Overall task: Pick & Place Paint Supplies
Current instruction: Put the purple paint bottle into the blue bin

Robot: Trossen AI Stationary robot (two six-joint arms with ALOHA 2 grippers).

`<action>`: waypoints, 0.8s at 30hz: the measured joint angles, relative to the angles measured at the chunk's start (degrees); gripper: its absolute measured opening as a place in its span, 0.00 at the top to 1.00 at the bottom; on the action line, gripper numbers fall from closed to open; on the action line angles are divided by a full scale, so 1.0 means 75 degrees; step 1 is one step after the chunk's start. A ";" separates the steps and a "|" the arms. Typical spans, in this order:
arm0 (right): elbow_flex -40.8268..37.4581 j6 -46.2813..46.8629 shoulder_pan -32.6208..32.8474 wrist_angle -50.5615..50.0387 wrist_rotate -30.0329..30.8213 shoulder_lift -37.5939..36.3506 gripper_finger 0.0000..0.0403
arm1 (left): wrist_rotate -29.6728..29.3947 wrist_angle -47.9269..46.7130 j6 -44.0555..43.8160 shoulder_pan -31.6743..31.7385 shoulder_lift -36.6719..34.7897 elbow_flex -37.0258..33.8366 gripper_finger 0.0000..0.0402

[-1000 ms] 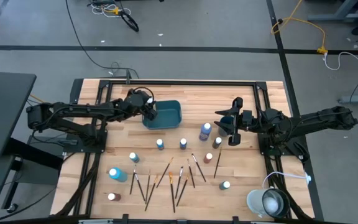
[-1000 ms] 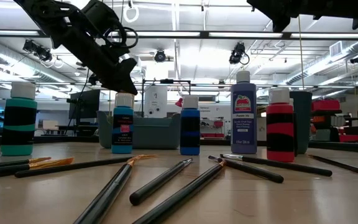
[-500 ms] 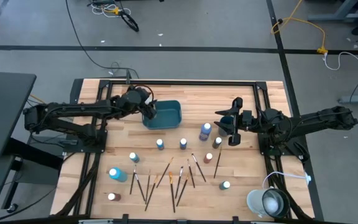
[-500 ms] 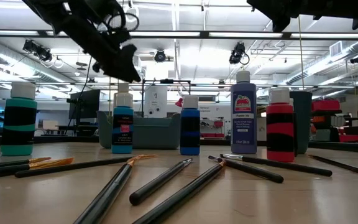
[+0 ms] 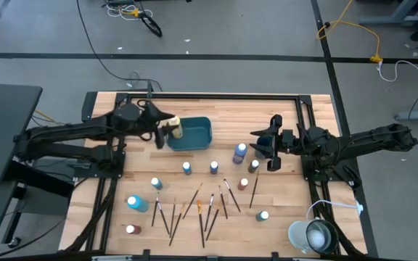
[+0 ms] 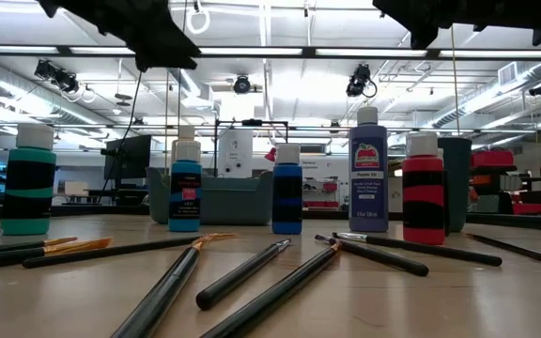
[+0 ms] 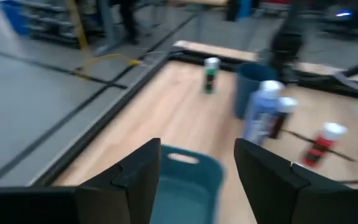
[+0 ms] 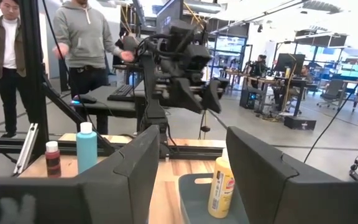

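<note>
wooden table (image 5: pixel 281 217); paintbrushes (image 5: pixel 194 210) lie lengthwise, fanned

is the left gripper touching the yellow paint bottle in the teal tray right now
Apart. In the right wrist view the left gripper hangs open above the yellow paint bottle, with clear space between them; the bottle stands in the teal tray.

high: straight down, far | low: table height, level | wrists: forward, close | shared: teal tray (image 5: pixel 192 134)
</note>
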 joint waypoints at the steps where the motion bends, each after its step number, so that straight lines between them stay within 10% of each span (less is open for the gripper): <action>1: 0.0000 0.0003 -0.0001 -0.0001 0.0000 0.0000 0.52 | 0.0238 -0.0040 -0.0001 -0.0048 -0.0086 0.0000 0.47; 9: 0.0000 0.0132 0.0000 -0.0270 0.0002 0.0000 0.52 | 0.1639 -0.0144 0.0190 -0.0481 -0.0252 0.0000 0.48; 24: 0.0000 0.0910 -0.0001 -0.1303 0.0759 0.0400 0.52 | 0.1569 0.0077 0.0210 -0.0854 -0.0248 0.0000 0.48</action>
